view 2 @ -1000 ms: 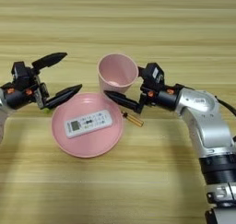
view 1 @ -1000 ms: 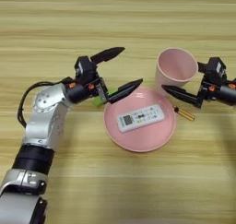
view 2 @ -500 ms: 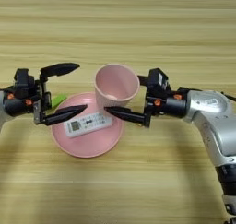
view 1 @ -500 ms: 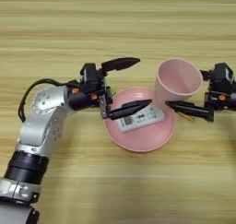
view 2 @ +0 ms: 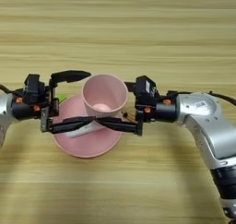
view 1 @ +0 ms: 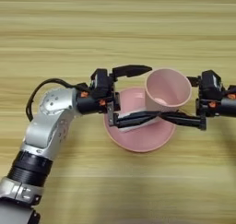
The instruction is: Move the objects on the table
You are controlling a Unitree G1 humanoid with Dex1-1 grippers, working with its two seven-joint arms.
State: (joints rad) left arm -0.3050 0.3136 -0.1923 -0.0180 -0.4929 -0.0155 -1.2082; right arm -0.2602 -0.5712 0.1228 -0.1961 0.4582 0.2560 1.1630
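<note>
Both arms have closed in: pink cup now sits over the pink bowl, right gripper apparently gripping it. Left gripper jaws gape wide, empty. Only the right eye view shows a green sliver, likely the block.

The table is wood, light brown, with long plank grain and a smooth, slightly satin finish. The pink cup looks like plastic, smooth and matt, with only a soft shine on its rim. The pink plate under it seems the same kind of smooth plastic, a little more glossy on its edge. The arm shells look like silver-grey metal or painted plastic with a half-gloss surface. The fingers of both grippers are black, matt, and look like hard plastic. A black cable at the left arm looks rubbery.
</note>
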